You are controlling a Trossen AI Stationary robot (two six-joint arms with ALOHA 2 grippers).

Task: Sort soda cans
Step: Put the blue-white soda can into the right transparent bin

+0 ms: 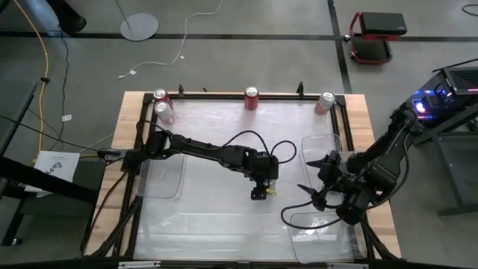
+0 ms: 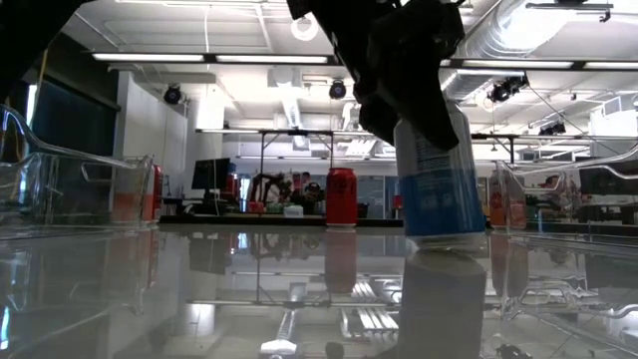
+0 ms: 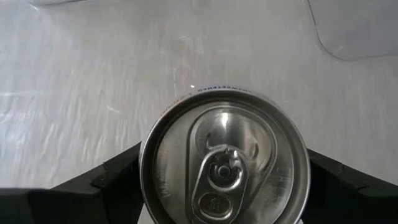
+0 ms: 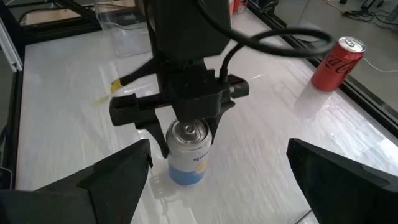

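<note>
The left gripper point(image 1: 258, 193) sits near the middle of the desk point(image 1: 224, 217), a bit toward 5 o'clock. Its fingers point(image 3: 106, 180) are opening around a silver and blue can point(image 4: 188, 154). The can stands upright, and in the low view its bottom looks to be on or just above the desk. The left arm reaches in from 9 o'clock, bent down over the can.

The right gripper point(image 1: 320, 179) waits at 4 o'clock over a clear tray point(image 1: 317, 146), with its fingers spread apart.

Far off, along the 12 o'clock edge, stand a red can point(image 1: 252, 98), a pale can point(image 1: 326, 102) at 1 o'clock, and two more cans point(image 1: 162, 105) at 11 o'clock.

No can shows inside a tray, so the sorting looks barely started. Most cans are left to move.
</note>
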